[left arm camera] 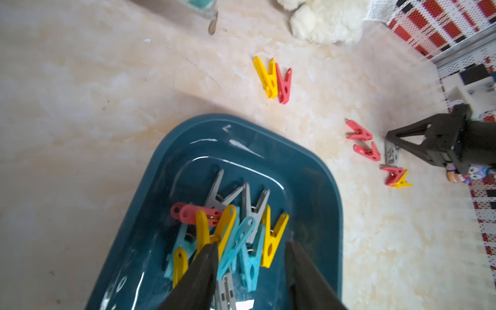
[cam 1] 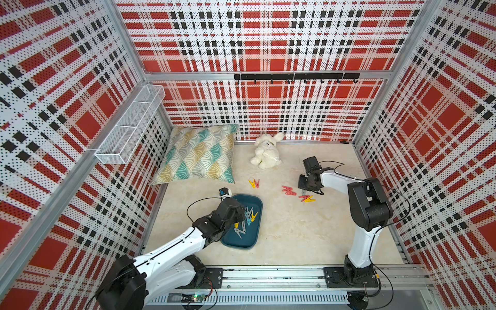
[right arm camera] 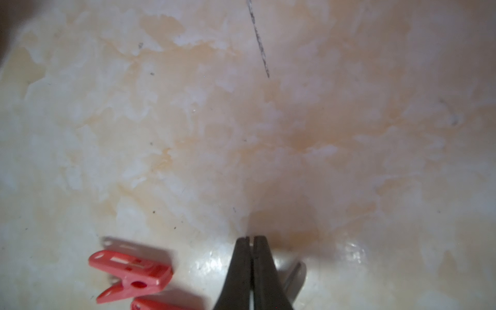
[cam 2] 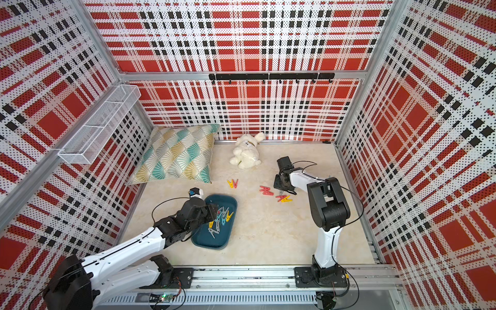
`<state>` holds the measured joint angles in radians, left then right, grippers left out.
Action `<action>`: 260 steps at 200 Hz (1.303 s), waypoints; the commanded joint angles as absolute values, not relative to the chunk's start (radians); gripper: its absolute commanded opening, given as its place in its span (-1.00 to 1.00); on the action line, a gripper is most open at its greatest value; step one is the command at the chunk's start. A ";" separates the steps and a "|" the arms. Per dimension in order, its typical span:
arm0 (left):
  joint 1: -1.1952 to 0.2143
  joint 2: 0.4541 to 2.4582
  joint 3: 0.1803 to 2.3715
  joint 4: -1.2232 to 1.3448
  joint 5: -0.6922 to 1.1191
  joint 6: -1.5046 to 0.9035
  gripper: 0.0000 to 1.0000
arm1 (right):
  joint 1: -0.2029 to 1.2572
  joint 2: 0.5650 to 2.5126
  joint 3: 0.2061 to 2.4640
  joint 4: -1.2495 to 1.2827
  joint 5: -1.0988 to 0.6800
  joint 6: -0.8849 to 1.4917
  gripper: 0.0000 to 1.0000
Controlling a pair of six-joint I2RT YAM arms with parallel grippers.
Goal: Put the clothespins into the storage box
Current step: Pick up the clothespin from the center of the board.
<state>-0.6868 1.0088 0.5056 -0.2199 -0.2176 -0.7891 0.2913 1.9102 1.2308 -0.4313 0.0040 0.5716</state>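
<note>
storage box: glossy dark-teal plastic tray, rounded corners, low rim. Inside it is a tangled heap of V-shaped plastic clothespins in grey, light blue, yellow and red, metal spring rings showing. left gripper hangs over the heap, tapered black fingers apart, nothing clamped.

Outside the box on the cream marble-pattern table: yellow-red pair beyond its far rim; red pair, red-yellow pair and grey peg off to its right.

right gripper is there too, fingers closed tip to tip, grey peg just beside them.
</note>
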 commanded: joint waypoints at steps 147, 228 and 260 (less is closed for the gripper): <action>-0.727 1.191 0.565 0.263 0.052 -0.833 -0.02 | 0.540 1.711 1.250 -0.321 -0.308 0.775 -0.96; -0.732 1.253 0.568 0.315 0.072 -0.848 -0.01 | 0.642 1.662 1.271 -0.259 -0.387 0.863 -0.89; -0.732 1.256 0.569 0.322 0.069 -0.853 -0.01 | 0.667 1.646 1.270 -0.259 -0.385 0.871 -0.87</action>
<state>-0.7261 1.2503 0.5491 0.2844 0.0635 -0.8497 0.6445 1.6855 1.2472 -0.2787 -0.3733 0.8551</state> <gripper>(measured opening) 0.494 0.077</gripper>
